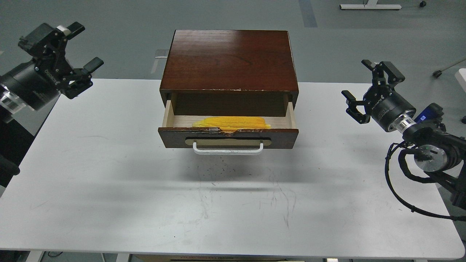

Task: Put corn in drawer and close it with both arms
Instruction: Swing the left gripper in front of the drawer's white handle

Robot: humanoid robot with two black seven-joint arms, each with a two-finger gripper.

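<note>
The yellow corn [230, 123] lies lengthwise inside the drawer [228, 137], which stands pulled out of the dark brown wooden cabinet [230, 60]; its white bar handle [228, 149] faces me. The drawer's chipped front edge hides the corn's lower part. My left gripper [75, 51] is open and empty, raised at the far left above the table's back corner. My right gripper [364, 85] is open and empty, to the right of the cabinet, well apart from the drawer.
The white table [225, 203] carries the cabinet at its back middle. Grey floor lies beyond the table. My right arm's looping black cable [397, 189] hangs over the table's right edge.
</note>
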